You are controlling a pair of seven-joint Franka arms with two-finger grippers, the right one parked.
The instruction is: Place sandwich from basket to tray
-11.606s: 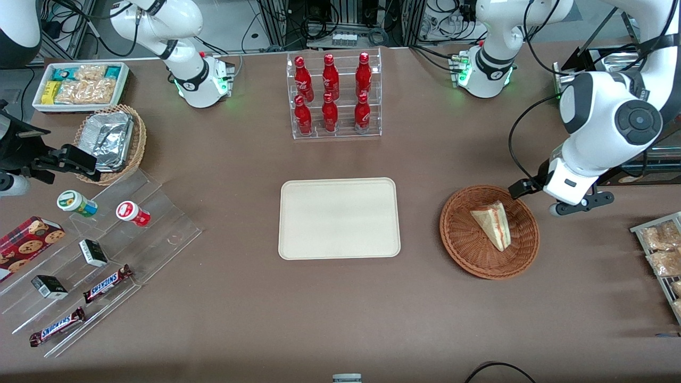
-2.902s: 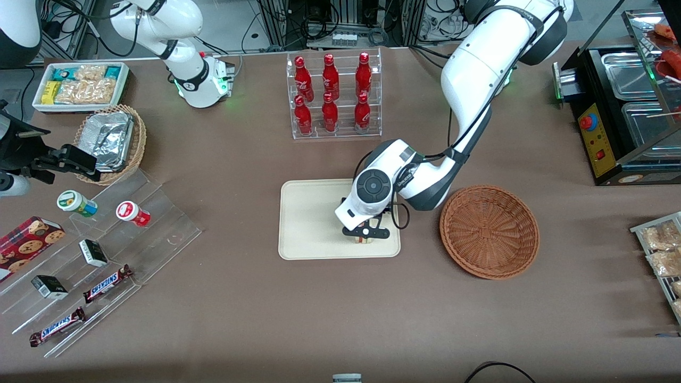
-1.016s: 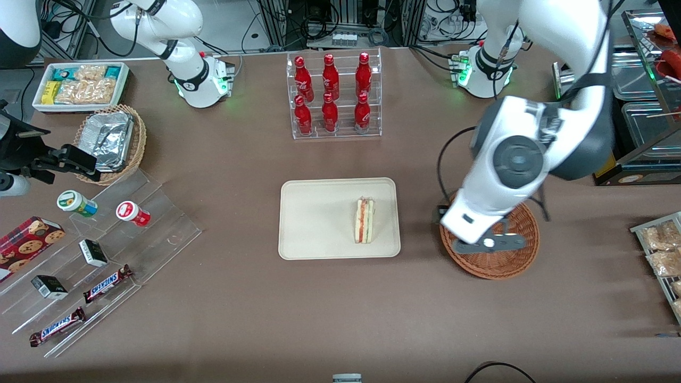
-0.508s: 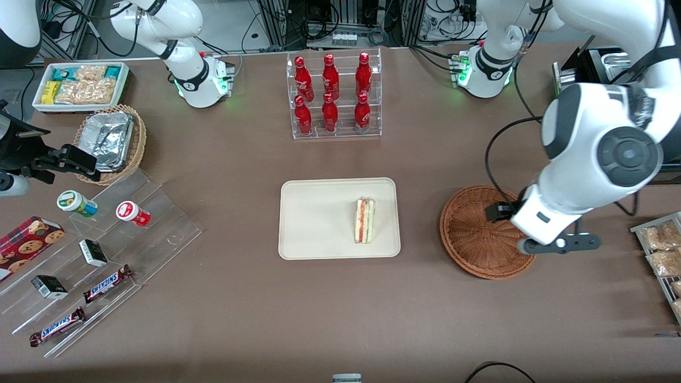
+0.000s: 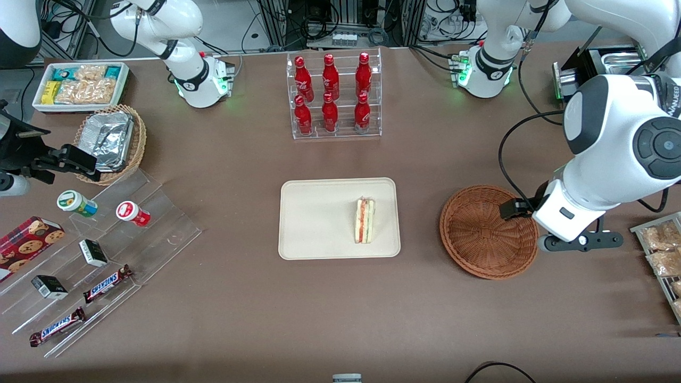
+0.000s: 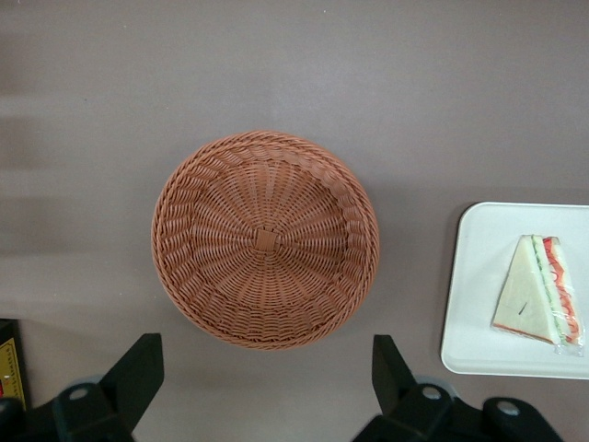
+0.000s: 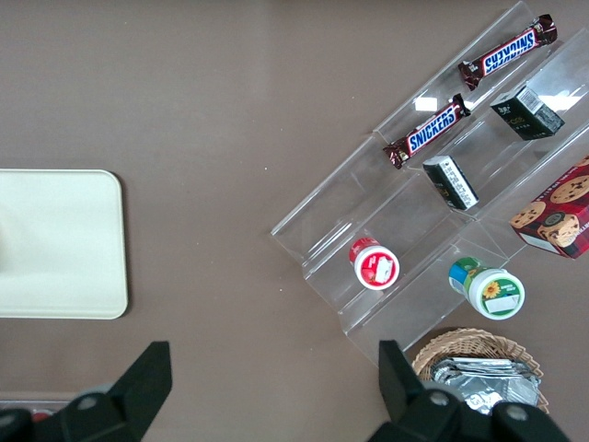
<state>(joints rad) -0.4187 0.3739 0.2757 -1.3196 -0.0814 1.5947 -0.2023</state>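
Observation:
The sandwich (image 5: 365,220) (image 6: 538,295), a white wedge with red and green filling, lies on the cream tray (image 5: 314,223) (image 6: 479,322) near the tray edge that faces the basket. The reddish-brown wicker basket (image 5: 481,234) (image 6: 265,238) holds nothing. My left gripper (image 5: 580,242) (image 6: 265,378) hangs high above the table beside the basket, toward the working arm's end. Its fingers (image 6: 138,368) stand wide open with nothing between them.
A clear rack of red bottles (image 5: 334,96) stands farther from the front camera than the tray. Bagged snacks (image 5: 662,250) lie on a rack at the working arm's end. An acrylic stand with candy bars (image 5: 106,284), a foil-filled basket (image 5: 111,141) and a snack box (image 5: 80,85) sit toward the parked arm's end.
The gripper carried the sandwich from the basket to the tray, let go of it there, then rose and swung back past the basket toward the working arm's end.

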